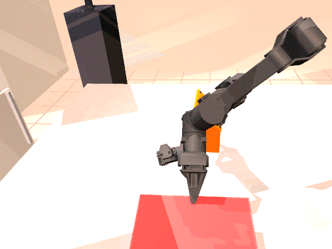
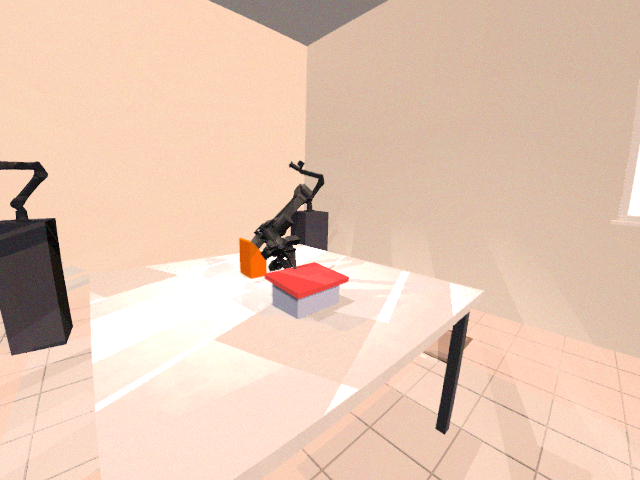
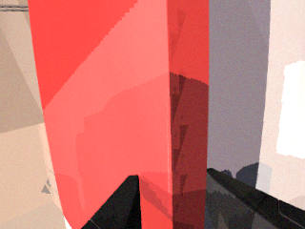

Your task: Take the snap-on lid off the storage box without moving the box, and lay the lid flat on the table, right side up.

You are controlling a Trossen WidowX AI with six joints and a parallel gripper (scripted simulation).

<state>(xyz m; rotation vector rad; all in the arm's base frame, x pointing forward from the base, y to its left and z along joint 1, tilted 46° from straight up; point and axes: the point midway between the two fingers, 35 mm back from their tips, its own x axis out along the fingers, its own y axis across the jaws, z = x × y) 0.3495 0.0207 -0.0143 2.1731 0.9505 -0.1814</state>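
Observation:
The red lid (image 1: 214, 225) (image 2: 310, 279) (image 3: 110, 143) lies right side up on the grey-blue storage box (image 2: 315, 300) (image 3: 238, 72). It overhangs the box walls, and whether its rim is slightly raised I cannot tell. The box stands on the white table (image 1: 107, 166) (image 2: 180, 372); the top view shows only the lid's top. My gripper (image 1: 193, 202) (image 2: 295, 267) (image 3: 171, 181) points down at the lid's edge nearest the arm. It is shut on the lid's rim, one finger over the top face, the other on the box side below.
An orange block (image 1: 212, 139) (image 2: 252, 260) stands on the table beside the arm, behind the gripper. A dark pedestal (image 1: 92, 53) (image 2: 310, 229) stands beyond the table, and another dark pedestal (image 2: 33, 289) with a black arm is at the left in the exterior view.

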